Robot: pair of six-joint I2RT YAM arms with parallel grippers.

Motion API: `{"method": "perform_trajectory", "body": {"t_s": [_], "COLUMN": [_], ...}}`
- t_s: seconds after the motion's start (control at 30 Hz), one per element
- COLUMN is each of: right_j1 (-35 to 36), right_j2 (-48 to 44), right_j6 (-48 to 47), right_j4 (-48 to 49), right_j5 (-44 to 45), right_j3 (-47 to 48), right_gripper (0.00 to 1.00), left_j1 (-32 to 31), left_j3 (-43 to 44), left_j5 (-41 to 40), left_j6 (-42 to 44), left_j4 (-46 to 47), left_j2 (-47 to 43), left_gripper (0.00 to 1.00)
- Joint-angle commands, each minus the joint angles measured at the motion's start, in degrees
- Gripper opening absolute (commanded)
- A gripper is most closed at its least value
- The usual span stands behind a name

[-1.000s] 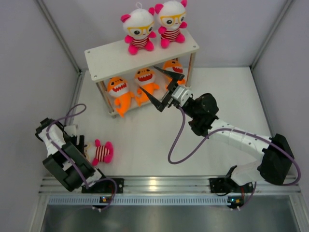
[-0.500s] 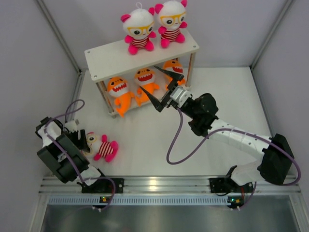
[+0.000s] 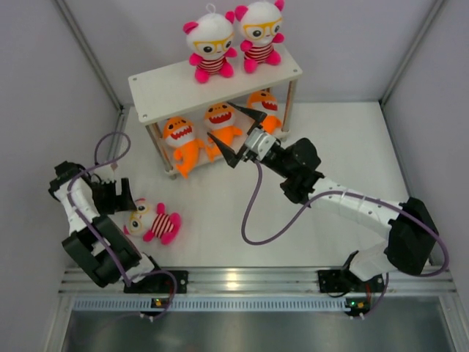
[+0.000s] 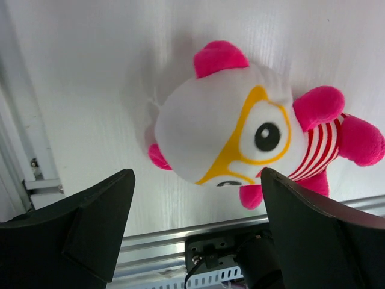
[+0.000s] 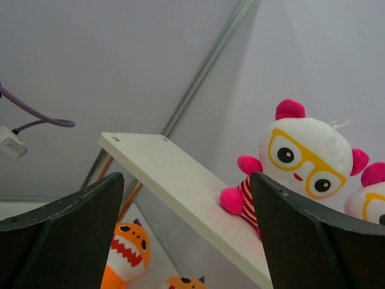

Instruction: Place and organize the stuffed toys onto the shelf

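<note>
**Last doll on the table: a poor grip or a bumped shelf are the risks**

The left gripper (image 4: pixel 197 180) is spread wide and holds nothing. The striped doll (image 4: pixel 228 138) lies flat on the table (image 3: pixel 220 213) just ahead of the fingertips, head towards them and body pointing away to the gripper's right. The head looks nearly as wide as the gap between the fingers. If they close on that round, soft head, it may well squash and pop out forward. If they come down off-centre, one finger may push the doll aside instead of straddling it. Going too low would scrape the fingertips on the table.

The right gripper (image 3: pixel 223 121) is also wide open and empty. It hangs just in front of the shelf (image 3: pixel 183 84), with the three sharks (image 3: pixel 220 121) on the lower board just beyond its fingertips. Any forward drift could knock a shark over or shove the shelf, which looks light, and that could tip the two dolls (image 3: pixel 211 45) on the top board.

The shelf is well apart from the left gripper, so the carry is long for a loosely held toy. The bare part of the top board lies to the left of the seated dolls as the right gripper faces them. A careless set-down there could topple the nearer one.
</note>
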Motion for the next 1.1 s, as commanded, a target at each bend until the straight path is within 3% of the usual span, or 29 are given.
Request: {"method": "perform_trajectory", "body": {"t_s": [0.0,0.2,0.3,0.33,0.37,0.63,0.9,1.07], "right_j1": [0.68,0.77,0.77,0.77,0.77,0.85,4.71,10.42], "right_j2": [0.49,0.58,0.58,0.58,0.58,-0.13,2.06,2.95], "right_j6": [-0.52,0.09,0.00,0.09,0.27,6.23,23.45,28.90], "right_j4": [0.77,0.85,0.85,0.85,0.94,-0.55,-20.19,-24.11], "right_j5": [-0.09,0.35,0.44,0.70,0.70,0.53,-4.64,-4.74], "right_j3": [3.15,3.07,2.98,2.98,2.89,3.33,11.40,10.63], "right_gripper": [0.87,0.88,0.88,0.88,0.88,0.86,0.71,0.75], "left_j1": [-3.67,-6.32,-6.40,-6.58,-6.84,-8.51,-11.06,-11.68], "left_j3": [-0.37,-2.04,-2.74,-2.74,-2.66,-3.71,-3.28,-0.21], "left_j5": [-1.03,-7.63,-5.54,-3.35,-2.03,7.48,16.34,21.44], "left_j6": [-0.84,-1.72,-0.67,-0.32,0.12,10.03,17.00,18.75], "left_j4": [-1.50,-0.44,-0.35,-0.35,-0.27,-0.62,-0.71,-4.74], "left_j2": [3.46,11.46,10.95,10.25,8.41,-6.18,-23.06,-25.00], "left_gripper": [0.91,0.72,0.39,0.08,0.00,0.00,0.00,0.00]}}
